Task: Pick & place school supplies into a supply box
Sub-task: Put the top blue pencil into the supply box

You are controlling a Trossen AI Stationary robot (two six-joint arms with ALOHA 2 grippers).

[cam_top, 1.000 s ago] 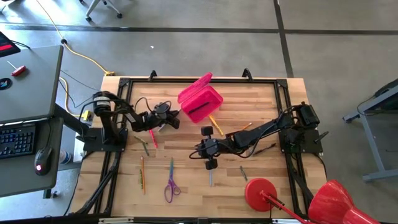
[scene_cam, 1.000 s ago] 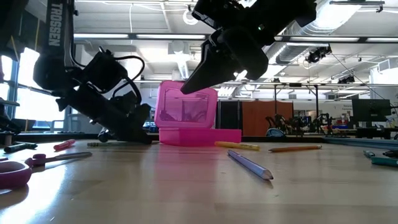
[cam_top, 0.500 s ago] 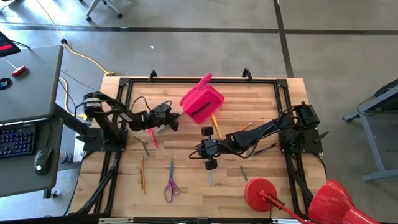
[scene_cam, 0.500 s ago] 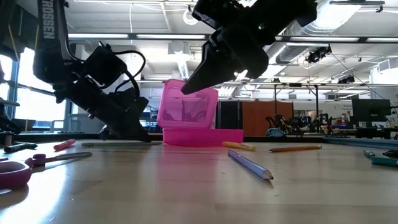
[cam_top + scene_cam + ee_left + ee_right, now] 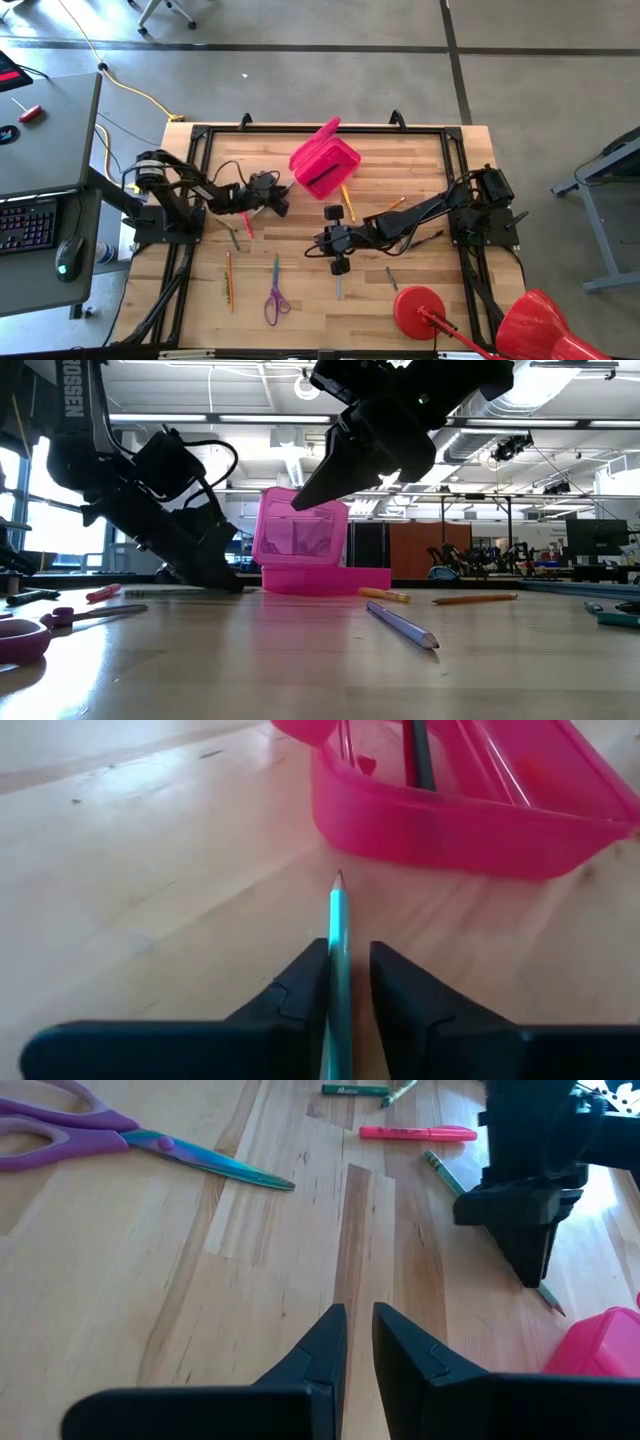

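Two claws are over the table (image 5: 420, 150). The left claw (image 5: 340, 970) has a teal pencil (image 5: 338, 935) between its open fingers; a long stretch shows past them, and the rest runs out of view. In the high view the left claw (image 5: 268, 193) covers this pencil's middle, so only its ends can be made out there. The box (image 5: 324, 162) is bright pink, with its lid raised; the left wrist view cuts off its far end, and the thin items inside are too partial to identify. The low view shows the box (image 5: 322, 575) behind the left arm, its contents blurred through the lid.

The right claw (image 5: 356, 1342) hangs above bare wood near the table's middle, its fingers nearly pressed together with a narrow gap and nothing between them. Around it lie the scissors (image 5: 130, 1145), a pink pen (image 5: 418, 1133) and a green pen (image 5: 355, 1089). A grey pencil (image 5: 339, 287) lies just in front of the right claw (image 5: 338, 241). A yellow pencil (image 5: 347, 200) lies beside the box, an orange one (image 5: 228, 276) near the scissors (image 5: 275, 303). A red disc (image 5: 420, 310) sits at the near right.

The teal pencil's tip points at the box wall (image 5: 450, 825), close to it but not touching. The box stands just beyond the left claw, toward the far side of the table.
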